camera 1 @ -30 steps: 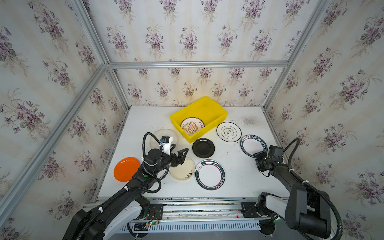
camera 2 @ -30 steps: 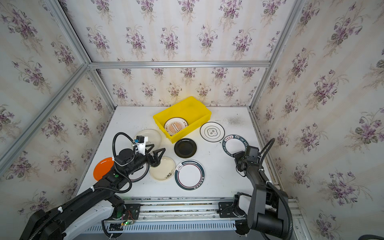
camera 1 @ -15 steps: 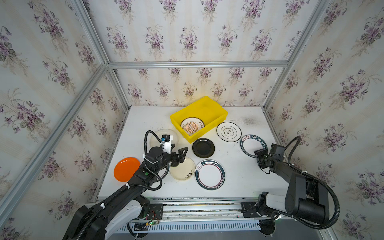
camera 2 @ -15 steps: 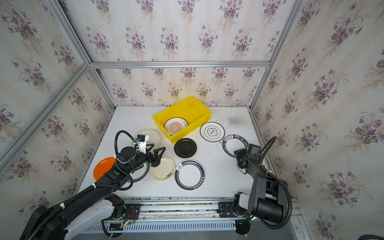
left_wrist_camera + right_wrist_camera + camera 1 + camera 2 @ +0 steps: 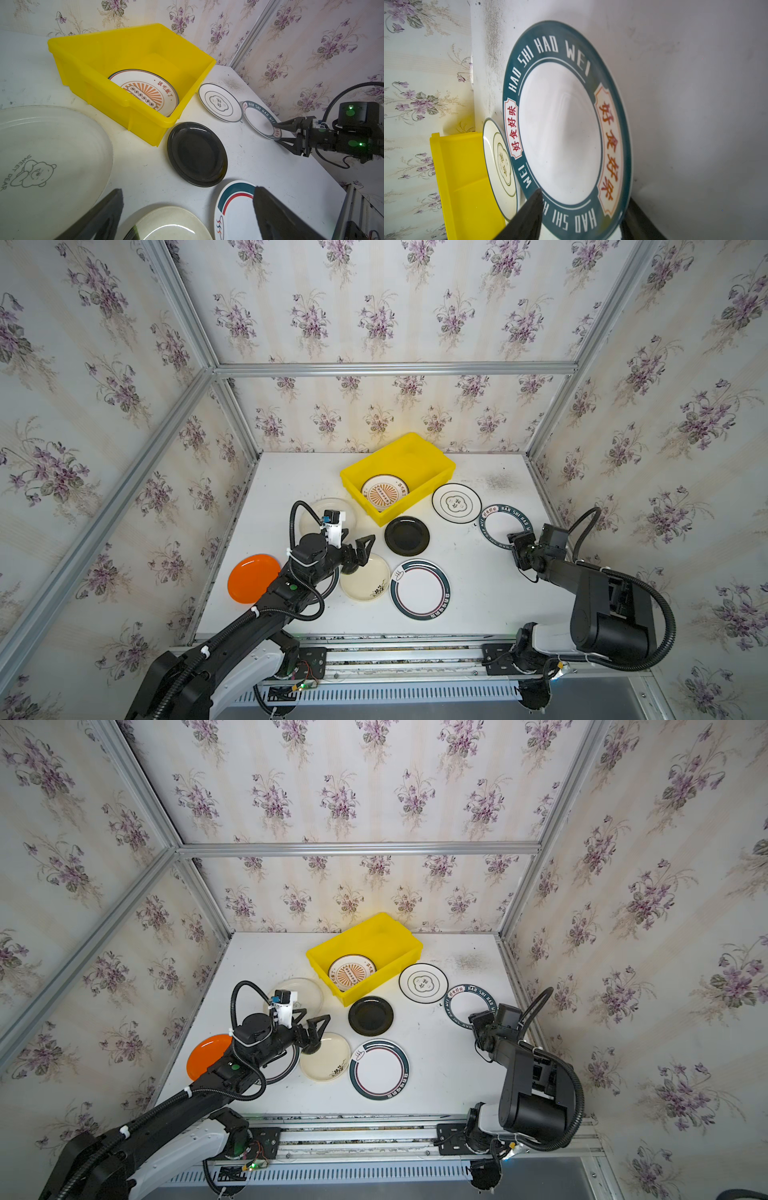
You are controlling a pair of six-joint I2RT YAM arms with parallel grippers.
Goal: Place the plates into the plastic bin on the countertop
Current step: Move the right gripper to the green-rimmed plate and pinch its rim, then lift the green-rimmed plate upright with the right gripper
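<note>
**Seven plates out, one rim between the jaws**

Seven plates at least lie loose on the countertop [image 5: 478, 605]. Only the sunburst plate [image 5: 384, 493] is in the plastic bin [image 5: 419, 460], which sits at the back centre.

Risks, as I judge them:
- The bin looks light, so a plate knocking its wall could skate it across the smooth top.
- The lettered plate [image 5: 500, 526] touches or overlaps the thin-ringed plate [image 5: 456, 503], so lifting it may drag that neighbour.
- The right gripper [image 5: 277, 133] has its jaws apart, one finger above the lettered plate's near rim and one below. No firm pinch shows.
- A hold on so thin and slick an edge could slip, or let the plate swing down.
- The left gripper [image 5: 362, 554] hangs spread wide and empty over the cream plate [image 5: 368, 585].

Materials:
- The countertop is flat, matte white and scuffed.
- The bin is glossy moulded yellow with a rolled lip.
- The plates are round, shallow and hard-glazed. The black plate [image 5: 406, 536] shines like a mirror, the orange plate [image 5: 249, 578] is plain, and the bear-printed plate [image 5: 52, 149] looks frosted.
- The fingers are dark tapering wedges.
</note>
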